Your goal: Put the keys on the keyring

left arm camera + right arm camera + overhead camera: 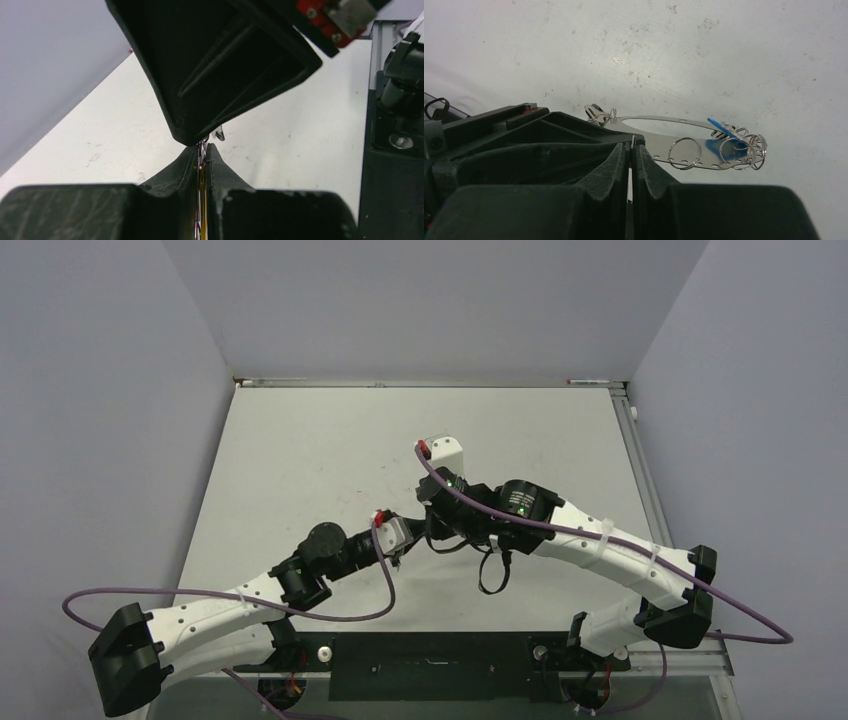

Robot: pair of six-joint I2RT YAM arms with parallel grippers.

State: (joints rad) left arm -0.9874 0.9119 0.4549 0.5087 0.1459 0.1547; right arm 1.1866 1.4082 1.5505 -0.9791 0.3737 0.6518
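Silvery sheet metal is what I am handling: the keyring (659, 144) is a flat loop with an oval opening, out over the middle of the table (724, 50), though I cannot tell whether it is lifted clear. My left gripper (630, 150) is closed tight on its near edge. Small split rings (744, 150) and a blue key (718, 145) gather toward its far end. My left gripper (202, 161) is pressed together, pinching an orange-tinted sliver (201, 197) that is the keyring's sheet metal seen edge-on; its tips sit just under the right gripper's nose. I judge the step to be feeding a key onto the ring. I want the left arm rigid and the right creeping along the loop's plane, twisting rather than pushing. Black housing blocks much of both wrist views, so I go slowly: a hard shove could bend the ring or pop the piece free.
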